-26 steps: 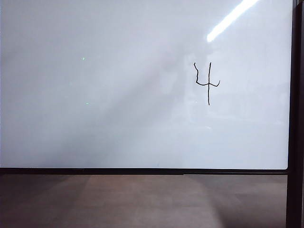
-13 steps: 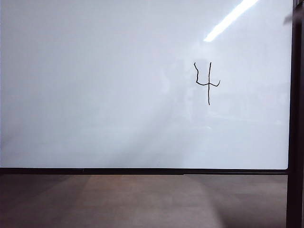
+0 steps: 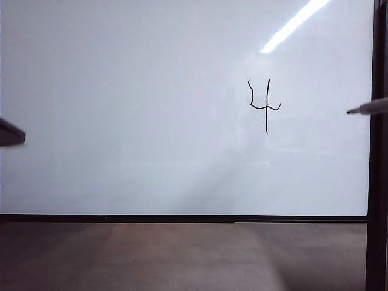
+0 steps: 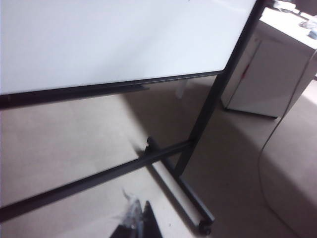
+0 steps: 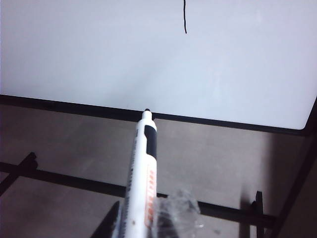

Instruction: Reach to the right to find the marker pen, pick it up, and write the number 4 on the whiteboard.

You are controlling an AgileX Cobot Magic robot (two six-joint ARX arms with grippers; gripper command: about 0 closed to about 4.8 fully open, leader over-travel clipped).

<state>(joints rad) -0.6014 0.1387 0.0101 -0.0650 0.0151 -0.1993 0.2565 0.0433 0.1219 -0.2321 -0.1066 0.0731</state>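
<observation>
One number 4 [image 3: 264,106] stands in thin, wobbly black strokes on the whiteboard [image 3: 151,121], in the upper right part of the exterior view, a little below the bright streak of reflected light. The board fills most of that view, with its thin black frame along the bottom and right edges and brown floor [image 3: 182,257] below.

At the right edge of the exterior view, the marker pen [image 3: 367,108] pokes in almost level, its small dark tip pointing left, well apart from the written figure. In the right wrist view the same pen [image 5: 141,178] runs up the middle of the frame, tip toward the lower frame of the board, and only the bottom end of the 4's long stroke [image 5: 184,17] shows at the top. The right gripper [image 5: 143,223] sits at the bottom of that view, clamped around the pen's barrel beside some crinkled clear tape.

A dark blurred wedge at the left edge of the exterior view is probably the left gripper [image 3: 11,133]. In the left wrist view its dark fingers [image 4: 138,225] barely enter at the bottom edge, so I cannot tell how they are set. Beyond them are the board's stand [image 4: 198,144] and a white cabinet [image 4: 267,74] at upper right.
</observation>
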